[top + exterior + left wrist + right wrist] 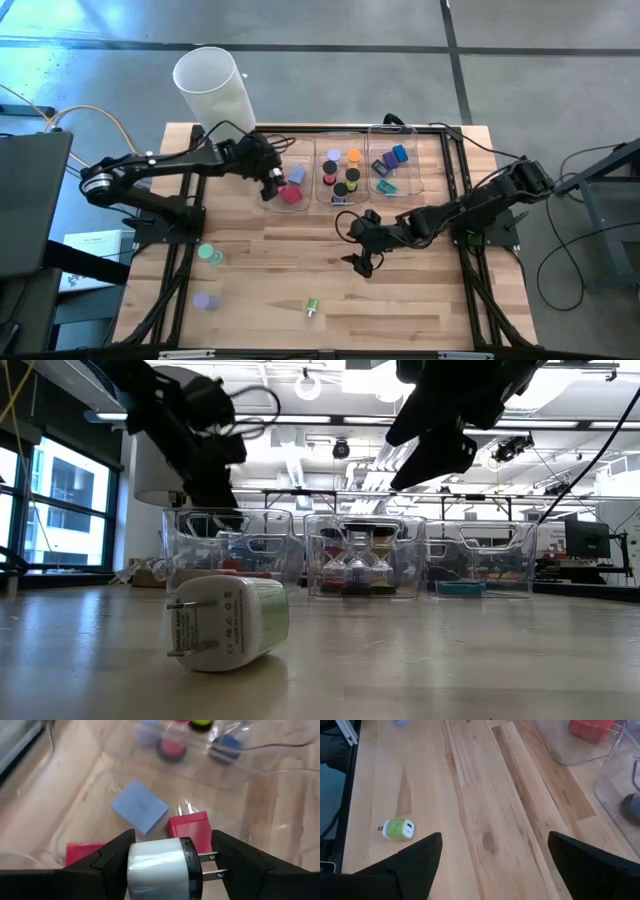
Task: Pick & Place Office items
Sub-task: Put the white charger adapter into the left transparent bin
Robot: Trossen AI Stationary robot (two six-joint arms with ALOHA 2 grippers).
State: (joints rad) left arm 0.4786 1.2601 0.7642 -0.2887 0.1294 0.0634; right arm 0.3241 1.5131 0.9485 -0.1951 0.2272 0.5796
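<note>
White plug (160,867) sits clamped between my left gripper (272,186) fingers, prongs sideways, directly over the left tray (268,150) (red blocks below). My right gripper (362,262), spread empty, has the green plug (311,307) toward seven o'clock, nearest.
</note>
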